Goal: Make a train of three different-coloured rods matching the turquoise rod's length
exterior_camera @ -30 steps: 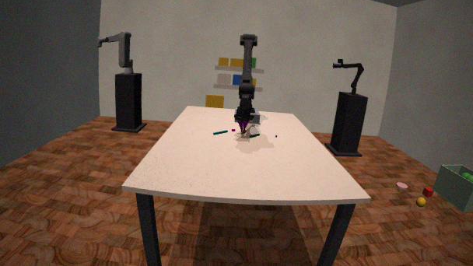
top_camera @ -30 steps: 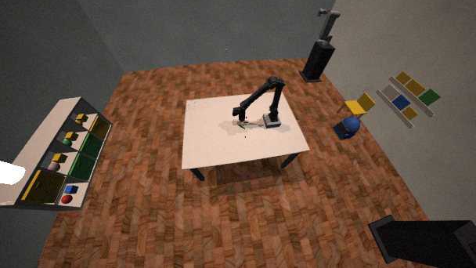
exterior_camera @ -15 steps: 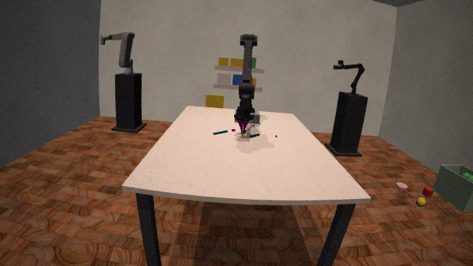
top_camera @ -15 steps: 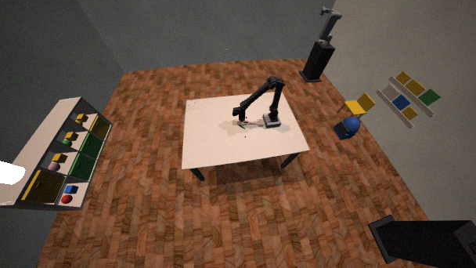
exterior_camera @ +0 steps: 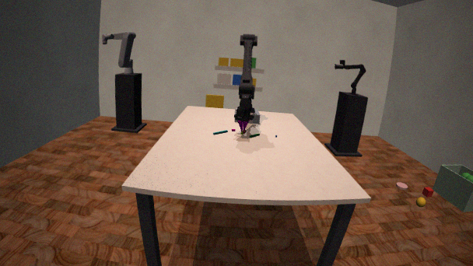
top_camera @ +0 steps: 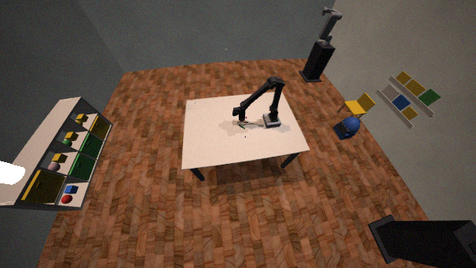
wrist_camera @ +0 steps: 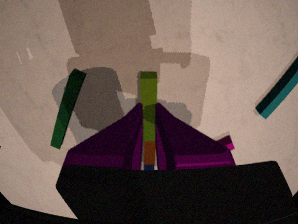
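My gripper [wrist_camera: 149, 110] [exterior_camera: 243, 131] is shut on the lime rod [wrist_camera: 149, 90], low over the table, with a fingertip against each long side. Behind it, between the fingers in the wrist view, an orange rod [wrist_camera: 149, 152] and a blue rod [wrist_camera: 148, 167] follow in line; no gap shows, but the blue one is mostly hidden. The turquoise rod [wrist_camera: 280, 92] [exterior_camera: 220, 132] lies apart, slanted, to the right in the wrist view. A green rod [wrist_camera: 68, 109] [exterior_camera: 254, 135] lies to the left there.
A magenta rod [wrist_camera: 228, 143] [exterior_camera: 233, 130] lies beside the right finger in the wrist view, partly hidden. Another small blue rod [exterior_camera: 276, 136] [top_camera: 245, 136] lies farther off, beyond the green rod. The arm's base [top_camera: 272, 121] stands on the white table [top_camera: 211, 146].
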Robot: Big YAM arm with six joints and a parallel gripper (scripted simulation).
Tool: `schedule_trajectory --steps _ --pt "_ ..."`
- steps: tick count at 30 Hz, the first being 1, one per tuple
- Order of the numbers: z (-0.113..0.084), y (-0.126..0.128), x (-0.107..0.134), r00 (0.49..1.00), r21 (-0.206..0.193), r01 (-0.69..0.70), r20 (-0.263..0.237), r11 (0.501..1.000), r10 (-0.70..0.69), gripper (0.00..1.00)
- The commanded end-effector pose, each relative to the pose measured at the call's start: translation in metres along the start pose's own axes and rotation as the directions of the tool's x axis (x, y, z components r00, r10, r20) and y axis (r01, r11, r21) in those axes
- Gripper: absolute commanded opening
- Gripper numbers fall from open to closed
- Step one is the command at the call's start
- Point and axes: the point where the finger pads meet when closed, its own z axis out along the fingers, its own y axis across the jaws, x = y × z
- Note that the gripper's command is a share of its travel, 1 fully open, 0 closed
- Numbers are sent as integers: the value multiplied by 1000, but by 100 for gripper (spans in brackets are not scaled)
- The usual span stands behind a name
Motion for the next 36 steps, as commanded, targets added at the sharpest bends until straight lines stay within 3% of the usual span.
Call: schedule_trajectory --steps 1,36 --pt "2 -3 -7 1000 1 -2 2 1000 2 4" --pt "16 -4 -1 1000 2 -2 -5 1000 2 4"
